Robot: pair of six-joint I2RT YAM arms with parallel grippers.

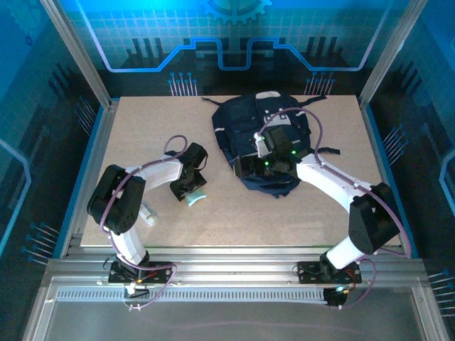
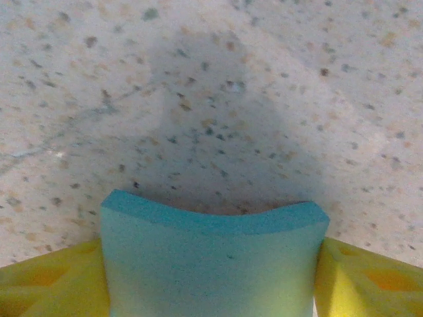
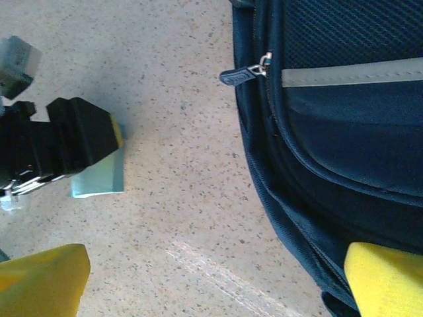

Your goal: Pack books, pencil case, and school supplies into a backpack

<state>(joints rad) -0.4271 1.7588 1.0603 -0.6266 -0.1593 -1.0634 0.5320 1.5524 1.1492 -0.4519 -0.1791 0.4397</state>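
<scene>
Left gripper [image 2: 211, 290]: jaws clamped on the light-blue pad [image 2: 211, 257], which bows between the yellow fingers [image 2: 46, 284] over the speckled table [image 2: 264, 99]
Pad: at 8 o'clock from the backpack [image 1: 242, 124], apart from it
Right gripper [image 3: 215, 277]: jaws wide apart, holding nothing, one finger over the backpack's edge
Backpack: lies at 1 o'clock from the table's middle, zip pull [image 3: 243, 75] on its side

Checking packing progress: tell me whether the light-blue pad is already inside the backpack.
No, the light-blue pad is in the left gripper over the table, apart from the backpack.
</scene>
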